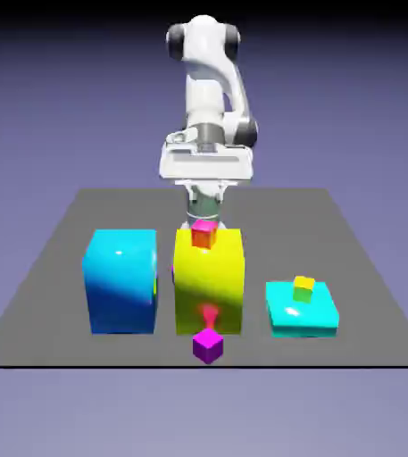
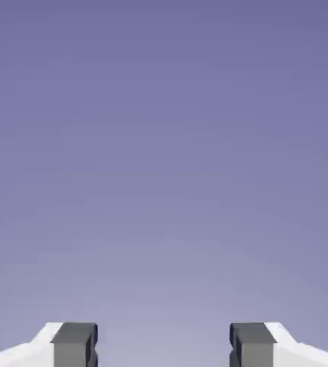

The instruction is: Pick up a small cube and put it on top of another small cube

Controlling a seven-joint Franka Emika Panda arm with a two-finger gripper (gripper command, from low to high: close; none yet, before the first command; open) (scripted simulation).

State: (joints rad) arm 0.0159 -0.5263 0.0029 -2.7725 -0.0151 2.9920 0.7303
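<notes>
The small cube, a glossy magenta one, sits on the table near the front edge, just in front of the tall yellow block. My gripper hangs behind the yellow block's top, far from the magenta cube. A small orange-red cube rests on that top, right in front of the fingers. In the hand view my gripper is open, its grey fingertips wide apart with only blue-violet backdrop between them.
A tall blue block stands left of the yellow one. A thin sliver of magenta shows in the gap between them. A flat cyan block at the exterior view's right carries a small yellow-green cube.
</notes>
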